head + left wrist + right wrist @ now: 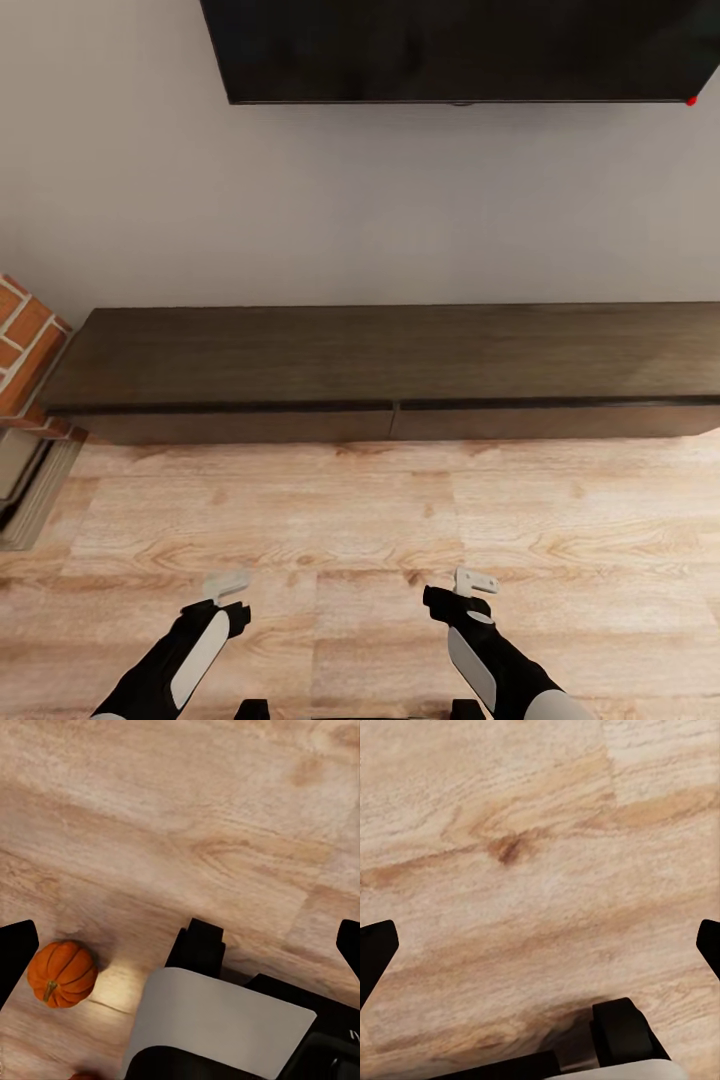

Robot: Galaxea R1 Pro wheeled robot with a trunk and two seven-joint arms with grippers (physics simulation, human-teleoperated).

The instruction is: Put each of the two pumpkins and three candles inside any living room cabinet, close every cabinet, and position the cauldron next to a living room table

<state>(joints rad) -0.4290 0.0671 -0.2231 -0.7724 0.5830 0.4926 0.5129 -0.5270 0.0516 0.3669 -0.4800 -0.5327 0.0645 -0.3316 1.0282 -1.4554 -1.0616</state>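
Pumpkin on the floor, cabinet shut ahead

Pumpkin (62, 973), small, ribbed and orange with a short stem, lies on the pale wood floor (187, 817) at the lower left of the left wrist view, near a black and white part of the robot's body. A sliver of another orange thing peeks in at the bottom edge of that frame, too little of it to identify.

In the head view, the cabinet (390, 365), a long low dark-brown console, runs across the middle of the frame against the grey wall (300, 200). Both of its wide drawer fronts sit flush and closed. A dark screen (460, 45) hangs on the wall at the top of the frame, and red brickwork (25, 340) shows at the left edge.

Both arms reach forward low in the head view, over bare floor and well apart from the cabinet. The left tool (226, 583) sits at the lower left and the right tool (476, 579) at the lower right. In each wrist view the dark fingertips stand at opposite edges of the frame, so both tools are spread wide with nothing between them.
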